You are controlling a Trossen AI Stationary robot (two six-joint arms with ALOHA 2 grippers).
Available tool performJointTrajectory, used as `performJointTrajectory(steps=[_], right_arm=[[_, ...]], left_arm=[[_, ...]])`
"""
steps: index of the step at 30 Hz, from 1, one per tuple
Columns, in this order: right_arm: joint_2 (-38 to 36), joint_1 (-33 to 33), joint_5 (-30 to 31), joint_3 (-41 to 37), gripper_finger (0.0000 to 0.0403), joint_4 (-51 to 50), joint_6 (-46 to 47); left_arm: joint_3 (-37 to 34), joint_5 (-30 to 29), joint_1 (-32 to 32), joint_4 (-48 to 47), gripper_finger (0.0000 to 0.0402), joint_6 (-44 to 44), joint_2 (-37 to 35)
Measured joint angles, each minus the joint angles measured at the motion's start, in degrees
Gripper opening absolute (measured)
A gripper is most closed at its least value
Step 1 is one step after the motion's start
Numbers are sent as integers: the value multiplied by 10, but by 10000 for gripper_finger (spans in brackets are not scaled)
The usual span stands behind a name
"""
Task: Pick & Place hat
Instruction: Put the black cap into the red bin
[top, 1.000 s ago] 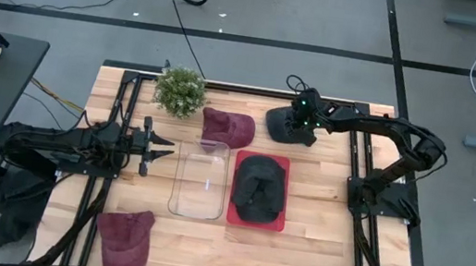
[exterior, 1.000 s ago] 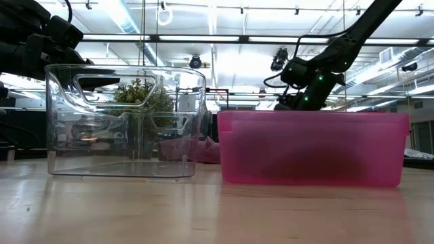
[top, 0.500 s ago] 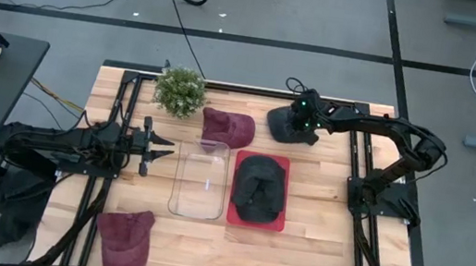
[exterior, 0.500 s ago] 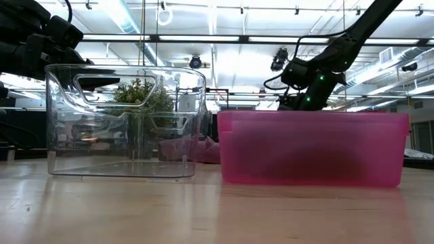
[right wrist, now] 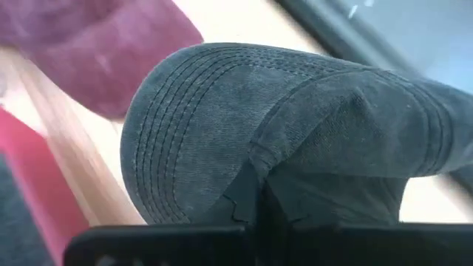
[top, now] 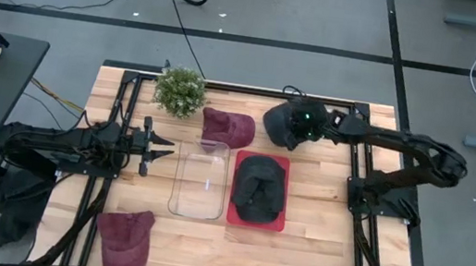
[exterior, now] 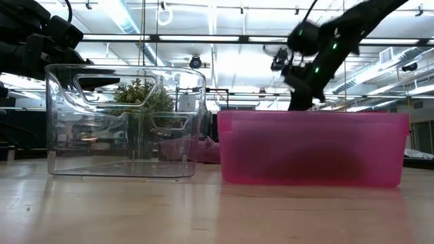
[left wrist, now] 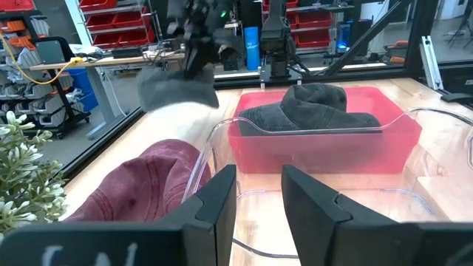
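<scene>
High view, from the left edge across: the left gripper (top: 156,148) waits at the left edge of the tabletop (top: 314,256) with its fingers spread and nothing in them, pointing at the clear bin (top: 200,180) in the middle. A maroon cap (top: 125,238) lies by the near left corner, a small plant (top: 180,90) stands at the far edge, and a second maroon cap (top: 227,128) lies beside it. Right of the clear bin sits the red bin (top: 277,222), with a dark cap (top: 258,188) in it already. Beyond the red bin, towards the far edge, the right gripper (top: 297,127) is clenched on the grey cap (top: 282,125); the right wrist view shows the fabric (right wrist: 244,140) pinched between its fingers, and the left wrist view shows it lifted off the wood. The step in hand looks like the carry. Next the right arm must swing the cap in over a bin, lower it and release.
</scene>
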Motion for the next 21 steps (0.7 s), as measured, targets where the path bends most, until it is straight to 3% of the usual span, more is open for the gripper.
performJointTrajectory(steps=[3, 9, 21], right_arm=[[-44, 59, 46, 0, 4, -13, -8], [-98, 182, 54, 0, 3, -20, -30], [-101, 384, 34, -1, 2, -24, -97]], left_arm=[[0, 0, 0, 0, 115, 0, 0], [0, 0, 0, 0, 115, 0, 0], [0, 0, 0, 0, 115, 0, 0]])
